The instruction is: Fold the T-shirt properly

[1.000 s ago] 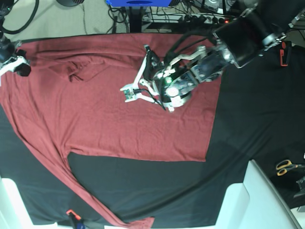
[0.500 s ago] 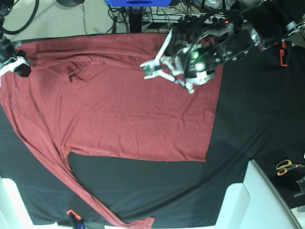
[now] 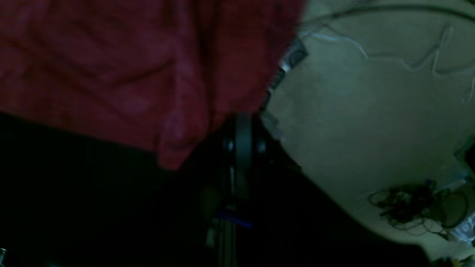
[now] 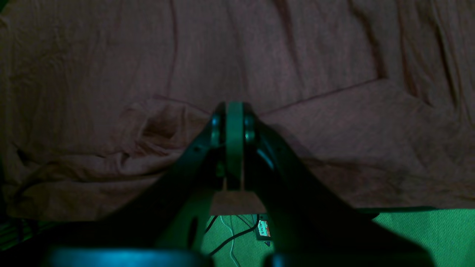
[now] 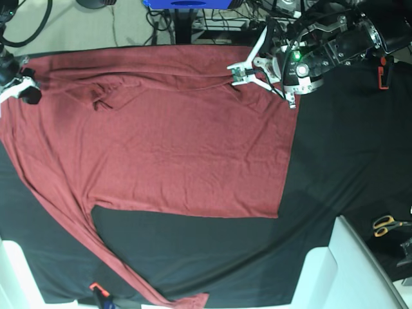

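The brick-red T-shirt [image 5: 161, 141] lies spread flat on the black table cloth [image 5: 335, 167]. One long sleeve [image 5: 77, 225] trails to the front edge. My left gripper [image 5: 235, 73] hangs over the shirt's far edge. In the left wrist view it [image 3: 243, 128] is shut and dark, beside a hanging corner of the shirt [image 3: 111, 66], with nothing seen between its fingers. My right gripper [image 5: 26, 90] sits at the shirt's far left corner. In the right wrist view it [image 4: 233, 111] is shut, with the shirt [image 4: 334, 129] creased and bunched around its tip.
Scissors [image 5: 386, 225] lie at the right edge of the cloth. White bins stand at the front right [image 5: 347, 264] and front left [image 5: 9, 270]. An orange-tipped tool [image 5: 96, 290] lies at the front edge. Cables [image 5: 257, 26] and floor lie beyond the far edge.
My left arm has swung from over the shirt's middle up and to the right, to the far edge. The shirt lies as before and the right arm has not moved.
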Available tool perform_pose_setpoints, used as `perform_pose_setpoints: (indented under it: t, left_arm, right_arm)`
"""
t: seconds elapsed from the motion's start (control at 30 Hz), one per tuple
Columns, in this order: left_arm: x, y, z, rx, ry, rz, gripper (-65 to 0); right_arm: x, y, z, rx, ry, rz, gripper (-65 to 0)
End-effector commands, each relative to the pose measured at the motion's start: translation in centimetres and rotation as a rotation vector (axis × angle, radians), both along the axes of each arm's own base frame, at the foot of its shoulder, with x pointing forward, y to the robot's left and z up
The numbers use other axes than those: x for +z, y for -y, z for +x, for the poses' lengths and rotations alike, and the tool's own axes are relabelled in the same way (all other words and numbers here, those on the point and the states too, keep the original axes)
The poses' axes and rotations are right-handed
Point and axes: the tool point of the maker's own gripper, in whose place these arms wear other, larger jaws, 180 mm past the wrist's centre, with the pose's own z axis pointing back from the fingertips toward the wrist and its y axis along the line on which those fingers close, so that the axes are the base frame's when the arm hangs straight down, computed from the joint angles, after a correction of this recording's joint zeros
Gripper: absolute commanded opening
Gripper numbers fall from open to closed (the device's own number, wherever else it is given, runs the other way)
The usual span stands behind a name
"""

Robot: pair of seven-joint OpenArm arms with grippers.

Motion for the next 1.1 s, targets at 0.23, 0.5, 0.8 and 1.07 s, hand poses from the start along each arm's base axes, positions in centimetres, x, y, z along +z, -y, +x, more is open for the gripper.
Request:
perform_pose_setpoints:
  t: [0.23, 0.5, 0.8, 1.07]
  left_arm:
    - [0.4, -0.7, 0.7, 0.007, 0.012, 0.013, -65.0]
    - [0.0, -0.8, 0.8, 0.017, 0.008, 0.02, -65.0]
    - [-1.1, -0.8, 2.1, 0.004, 0.066, 0.075, -65.0]
    - [-1.7, -1.3, 1.9, 0.013, 0.05, 0.096, -65.0]
  right_arm:
    - [1.0, 0.7, 0.8, -0.003, 0.041, -0.014, -64.5]
    - [1.0, 0.6, 0.8, -0.003, 0.042, -0.012, -64.5]
    - [1.0, 0.6, 0.8, -0.003, 0.042, -0.012, -64.5]
    - [1.0, 0.6, 0.8, -0.003, 0.042, -0.012, -64.5]
